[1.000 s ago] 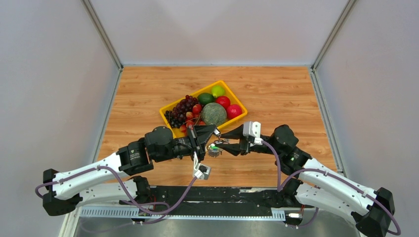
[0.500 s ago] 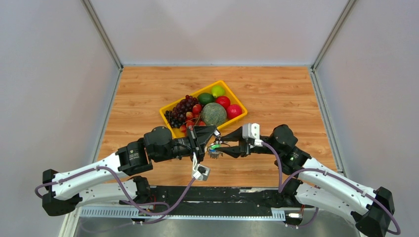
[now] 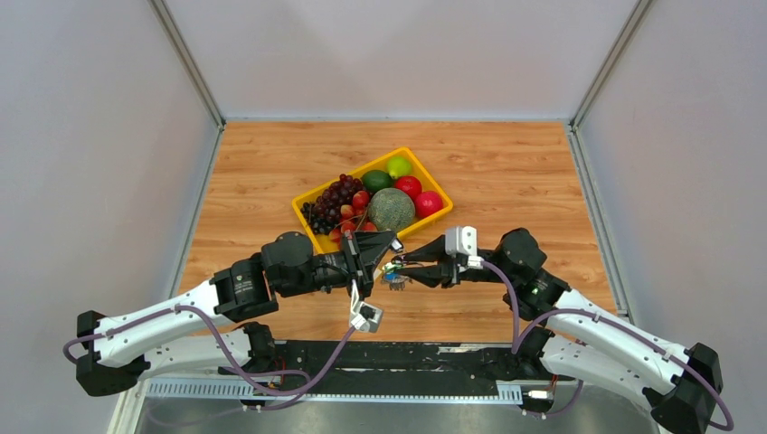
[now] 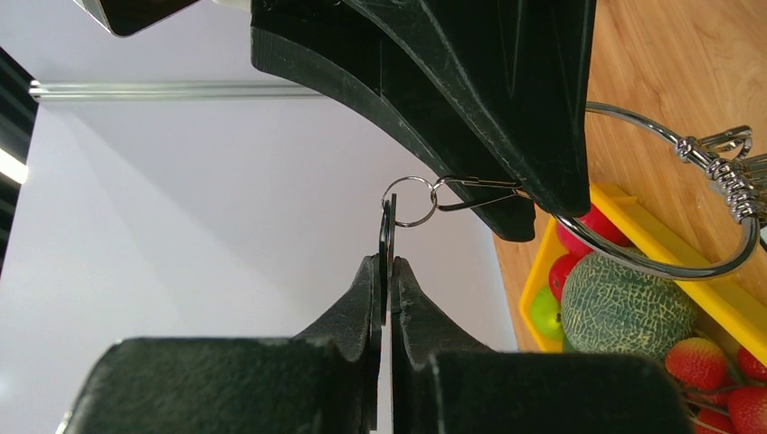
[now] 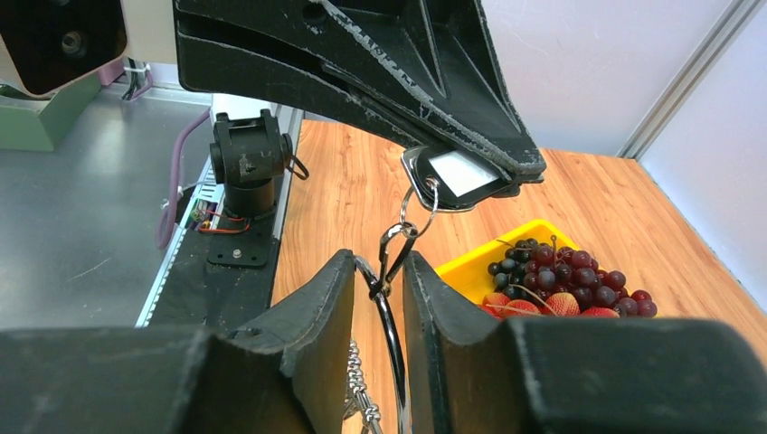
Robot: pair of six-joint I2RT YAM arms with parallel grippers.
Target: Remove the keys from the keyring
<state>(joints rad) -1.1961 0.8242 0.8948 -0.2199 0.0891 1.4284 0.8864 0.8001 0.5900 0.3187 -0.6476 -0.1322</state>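
The keyring (image 4: 651,268) is in the air between the two grippers, above the wooden table (image 3: 506,163) and just beside the yellow tray (image 4: 724,294) of fruit. The keys (image 4: 746,176) are crowded together on one side of it. The left gripper (image 4: 387,271) is clenched on a flat black tag (image 5: 457,176), which a small split ring (image 4: 409,201) and a clip (image 5: 396,244) join to the keyring. The right gripper (image 5: 378,271) has its fingers close around the clip and the ring wire; I cannot tell if they pinch them.
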